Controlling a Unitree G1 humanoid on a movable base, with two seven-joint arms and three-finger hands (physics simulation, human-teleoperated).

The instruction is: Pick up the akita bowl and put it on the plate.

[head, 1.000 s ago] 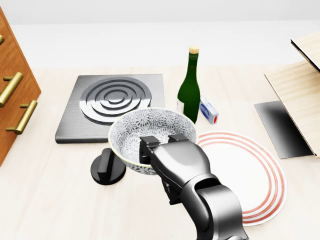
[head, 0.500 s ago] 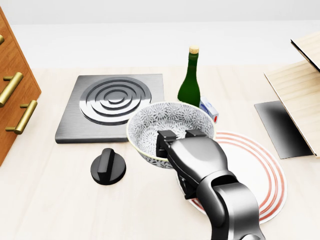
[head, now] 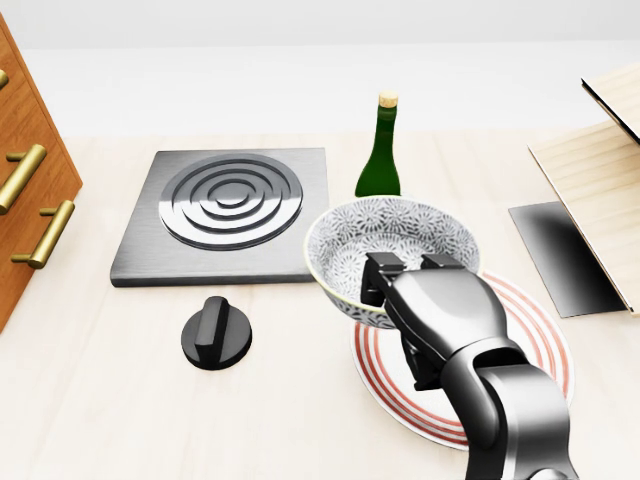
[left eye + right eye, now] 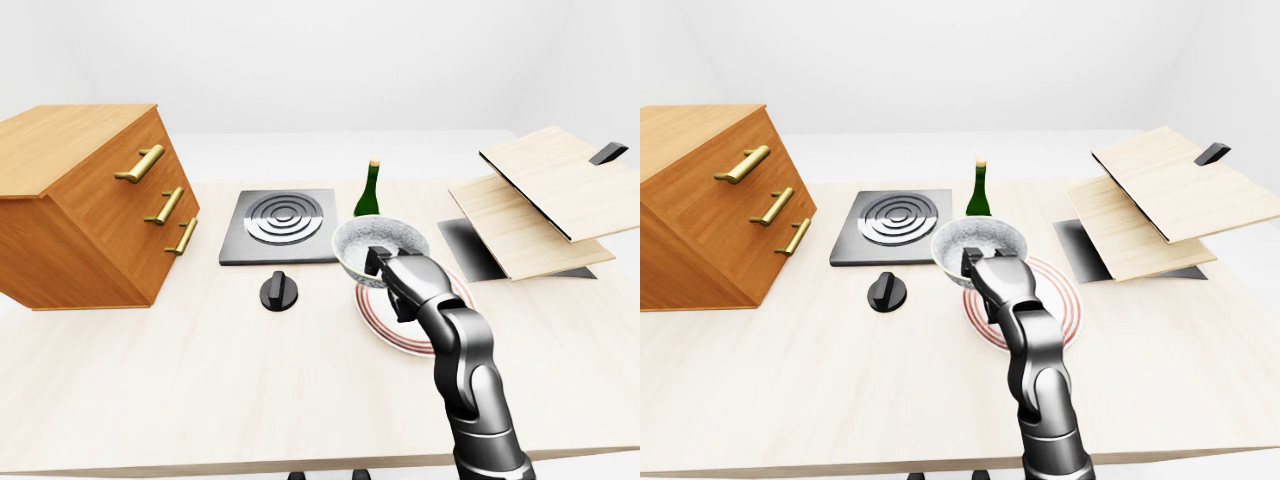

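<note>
At the head view's centre, the right robot hand (image 3: 412, 272) is clamped on the lower rim of the akita bowl (image 3: 380, 235), which overlaps the upper-left edge of the plate (image 3: 535, 335).

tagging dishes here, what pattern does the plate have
The plate is white with red concentric rings; clearest in head view.

In the head view the akita bowl (image 3: 390, 245) sits over the left part of the plate (image 3: 530, 330); I cannot tell whether they touch. My right hand (image 3: 440, 310) is clamped on the bowl's lower rim. The bottle (image 3: 380, 150) stands just above the bowl in that view. The burner slab (image 3: 225, 215) lies to the bowl's left on the table (image 3: 100, 400), with the knob (image 3: 216, 335) below it, apart. In the left-eye view the drawer chest (image 4: 90, 210) sits far left, and two stacked boards (image 4: 530, 215) lie at right over a flat mat (image 4: 465, 245).
</note>
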